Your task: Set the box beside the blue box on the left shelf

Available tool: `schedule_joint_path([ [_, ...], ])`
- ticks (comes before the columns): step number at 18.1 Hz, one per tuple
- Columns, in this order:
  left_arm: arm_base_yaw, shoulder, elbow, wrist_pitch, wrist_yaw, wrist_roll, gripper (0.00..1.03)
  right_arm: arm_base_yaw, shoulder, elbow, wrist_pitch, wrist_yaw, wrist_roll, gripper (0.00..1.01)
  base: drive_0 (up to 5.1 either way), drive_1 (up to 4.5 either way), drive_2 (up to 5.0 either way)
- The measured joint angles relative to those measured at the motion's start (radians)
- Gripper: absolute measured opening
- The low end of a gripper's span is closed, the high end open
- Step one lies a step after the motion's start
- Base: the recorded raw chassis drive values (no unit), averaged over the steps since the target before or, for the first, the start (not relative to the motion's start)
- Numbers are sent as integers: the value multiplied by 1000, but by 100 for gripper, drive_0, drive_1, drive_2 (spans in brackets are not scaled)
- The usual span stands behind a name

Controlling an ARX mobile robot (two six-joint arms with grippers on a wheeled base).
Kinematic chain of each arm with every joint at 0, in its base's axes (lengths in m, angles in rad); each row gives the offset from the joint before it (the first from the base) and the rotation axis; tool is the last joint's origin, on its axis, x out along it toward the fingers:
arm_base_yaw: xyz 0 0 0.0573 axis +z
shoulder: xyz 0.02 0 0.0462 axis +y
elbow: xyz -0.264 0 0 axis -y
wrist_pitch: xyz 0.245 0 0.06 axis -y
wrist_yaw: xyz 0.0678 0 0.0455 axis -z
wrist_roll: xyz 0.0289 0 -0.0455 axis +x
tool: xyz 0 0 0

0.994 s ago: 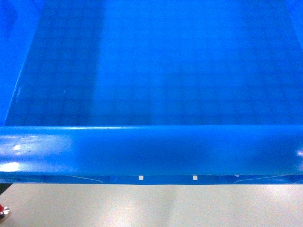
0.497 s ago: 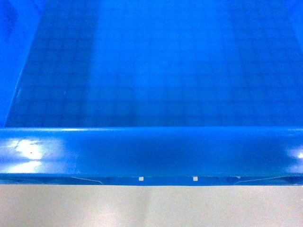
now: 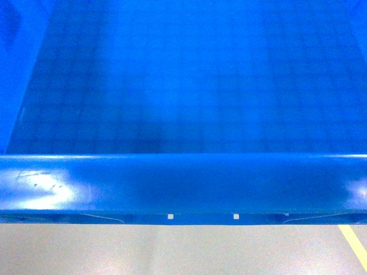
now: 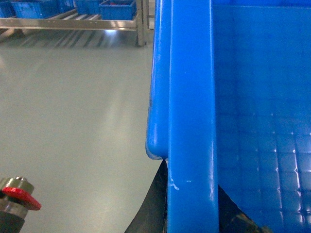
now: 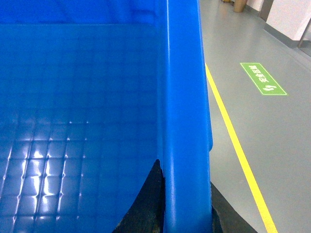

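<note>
The box [image 3: 183,86], a big bright-blue crate with a grid floor, fills the head view, its thick near rim [image 3: 183,186] lying across the bottom. Neither gripper shows in that view. In the left wrist view my left gripper [image 4: 190,206] is shut on the box's left rim [image 4: 189,97], one dark finger [image 4: 151,213] on each side of it. My right gripper [image 5: 187,211] is likewise shut on the right rim [image 5: 184,97]. A grey roller shelf [image 4: 73,23] with blue boxes [image 4: 116,8] on it stands far off at the top left of the left wrist view.
Grey floor lies under and around the box. A yellow floor line [image 5: 233,136] runs along the right, also seen as yellow line [image 3: 354,243]. A green floor sign [image 5: 263,78] lies beyond it. A red-capped metal part [image 4: 17,195] sits low at left.
The floor under the box's near rim has shifted: a red object at lower left left the head view and the yellow line entered at lower right. Both grips are unchanged.
</note>
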Motion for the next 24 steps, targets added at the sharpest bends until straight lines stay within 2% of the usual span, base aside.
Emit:
schedule_joint_path([
  [5, -1, 0, 0, 1, 2, 0, 7, 0, -2, 0, -1, 5, 0, 10, -150, -150, -150],
  [24, -1, -2, 0, 1, 0, 0, 7, 0, -2, 0, 1, 3, -2, 10, 9, 398, -380],
])
